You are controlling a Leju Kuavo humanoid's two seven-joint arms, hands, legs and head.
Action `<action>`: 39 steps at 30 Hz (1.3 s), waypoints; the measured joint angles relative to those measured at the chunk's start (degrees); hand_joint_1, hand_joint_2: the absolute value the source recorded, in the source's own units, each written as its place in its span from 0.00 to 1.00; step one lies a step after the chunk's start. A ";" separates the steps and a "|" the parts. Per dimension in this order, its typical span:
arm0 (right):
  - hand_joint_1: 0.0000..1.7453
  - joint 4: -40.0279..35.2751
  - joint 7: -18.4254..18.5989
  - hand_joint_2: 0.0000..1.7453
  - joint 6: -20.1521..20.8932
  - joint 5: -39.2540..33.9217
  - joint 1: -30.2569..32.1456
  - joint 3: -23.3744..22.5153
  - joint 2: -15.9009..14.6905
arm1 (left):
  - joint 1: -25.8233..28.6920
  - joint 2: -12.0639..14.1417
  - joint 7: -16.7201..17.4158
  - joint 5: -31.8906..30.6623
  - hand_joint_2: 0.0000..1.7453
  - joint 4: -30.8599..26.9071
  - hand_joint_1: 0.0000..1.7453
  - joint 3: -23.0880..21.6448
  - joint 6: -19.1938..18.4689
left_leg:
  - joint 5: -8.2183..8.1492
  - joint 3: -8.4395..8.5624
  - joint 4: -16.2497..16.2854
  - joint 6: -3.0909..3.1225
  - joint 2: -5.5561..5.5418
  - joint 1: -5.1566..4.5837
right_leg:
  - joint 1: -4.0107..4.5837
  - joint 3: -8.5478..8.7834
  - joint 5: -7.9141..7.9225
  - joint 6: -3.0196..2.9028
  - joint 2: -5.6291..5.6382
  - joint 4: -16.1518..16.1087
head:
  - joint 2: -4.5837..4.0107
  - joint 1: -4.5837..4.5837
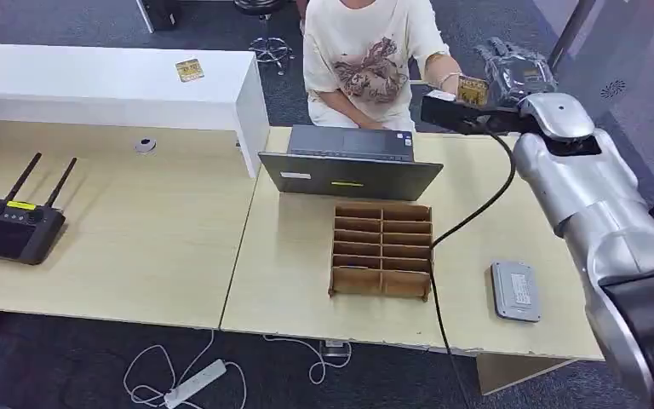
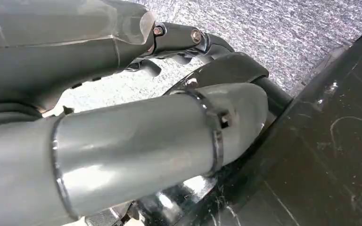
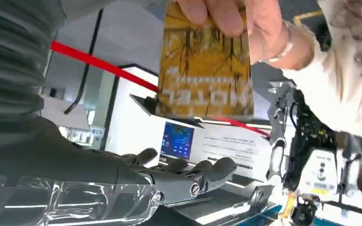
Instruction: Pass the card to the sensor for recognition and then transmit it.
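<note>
Two cards [image 1: 472,89] [image 1: 189,70], one laptop [image 1: 351,164], one sensor [image 1: 514,291]

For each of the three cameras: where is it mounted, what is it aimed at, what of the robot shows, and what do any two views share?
Head view: high on the body, looking down at the table; right arm reaching toward a person.
Left wrist view: behind the left hand, aimed at carpet and dark body parts.
Right wrist view: behind the right hand, facing the yellow card in the person's hand.
Shared: head and right wrist views both show the card.
</note>
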 joint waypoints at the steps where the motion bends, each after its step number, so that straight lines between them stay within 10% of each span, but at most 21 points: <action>1: 0.00 -0.24 -0.85 1.00 -0.57 -1.53 0.10 -0.68 -0.13 | 0.00 0.00 0.00 0.04 0.00 0.00 0.00 0.00 0.09 | 0.00 0.00 0.00 0.00 0.00 0.00 | 0.00 0.00 0.00 0.00 0.00 0.00 | 0.00 0.00; 8: 0.00 -4.13 -13.58 1.00 4.27 -26.17 3.86 -14.23 -0.76 | 0.27 0.00 0.00 0.52 0.00 0.00 0.00 0.00 1.14 | 0.00 -0.02 0.00 0.00 -0.01 0.00 | 0.00 0.01 0.00 0.00 -0.04 -0.01 | 0.00 0.00; 14: 0.00 -10.76 -16.39 1.00 8.97 -41.16 9.74 -21.42 -1.64 | 0.34 0.00 0.02 0.74 0.00 0.00 0.00 0.00 1.70 | -0.01 -0.01 0.01 0.00 -0.01 0.00 | 0.00 0.01 0.00 0.00 -0.02 -0.02 | 0.00 0.00; 39: 0.00 -46.74 -19.74 1.00 15.22 -77.00 42.86 -24.56 -11.36 | 0.71 -0.09 0.26 2.91 0.00 0.00 0.00 0.00 3.15 | -0.03 -0.06 0.00 0.00 -0.05 0.02 | 0.02 -0.01 -0.02 0.00 -0.07 -0.04 | 0.00 0.02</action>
